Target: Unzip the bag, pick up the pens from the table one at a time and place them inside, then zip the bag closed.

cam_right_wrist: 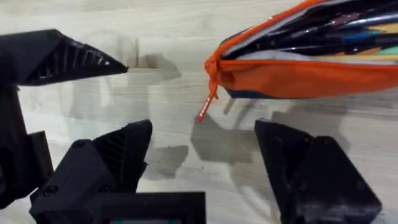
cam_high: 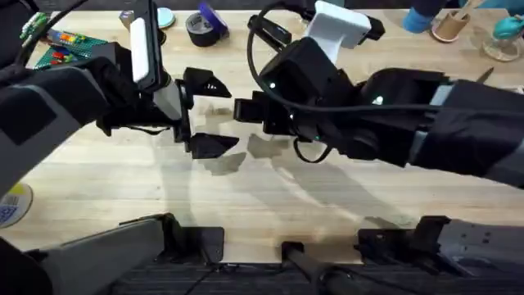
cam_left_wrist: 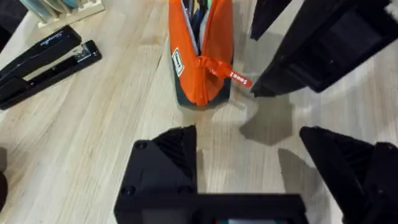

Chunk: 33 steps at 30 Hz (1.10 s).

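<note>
The pale plank worktop (cam_left_wrist: 93, 137) carries the bag (cam_left_wrist: 199, 56), an orange fabric pouch with a dark base, lying just ahead of both tools. Its zipper gapes, showing pens (cam_right_wrist: 329, 31) inside; the red pull tab (cam_right_wrist: 207, 106) dangles. Left tool (cam_left_wrist: 249, 155) and right tool (cam_right_wrist: 205, 155) both stand wide, holding nothing. A black stapler (cam_left_wrist: 43, 62) lies nearby.

A black stapler (cam_left_wrist: 43, 62) lies flat on the wood, near a pale holder (cam_left_wrist: 65, 9) with light tubes standing in it. Along the far edge sit a roll of black tape (cam_high: 205, 29), a small round teal item (cam_high: 164, 16), a green mat (cam_high: 70, 45) with coloured bits, a tan cup (cam_high: 449, 26) and a blue cup (cam_high: 422, 16).
</note>
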Each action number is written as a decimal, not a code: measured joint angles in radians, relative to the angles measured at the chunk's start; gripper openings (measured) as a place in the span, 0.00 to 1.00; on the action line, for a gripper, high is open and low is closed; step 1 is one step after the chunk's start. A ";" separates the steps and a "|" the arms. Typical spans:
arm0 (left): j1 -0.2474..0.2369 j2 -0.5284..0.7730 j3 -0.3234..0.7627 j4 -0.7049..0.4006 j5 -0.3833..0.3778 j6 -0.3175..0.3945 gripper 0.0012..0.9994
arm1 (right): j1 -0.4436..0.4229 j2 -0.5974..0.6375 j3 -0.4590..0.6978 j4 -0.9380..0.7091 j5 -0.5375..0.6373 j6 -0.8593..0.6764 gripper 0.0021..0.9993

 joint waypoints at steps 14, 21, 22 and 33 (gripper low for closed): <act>0.000 0.000 0.000 0.000 0.000 0.000 1.00 | 0.000 0.073 0.000 0.097 0.009 0.008 1.00; 0.000 0.000 0.000 0.000 0.000 0.000 1.00 | 0.000 0.111 0.000 0.146 0.027 0.011 1.00; 0.000 0.000 0.000 0.000 0.000 0.000 1.00 | 0.000 0.116 0.000 0.151 0.043 0.011 0.99; 0.000 0.000 0.000 0.000 0.000 0.000 1.00 | 0.000 0.116 0.000 0.163 0.100 0.011 0.96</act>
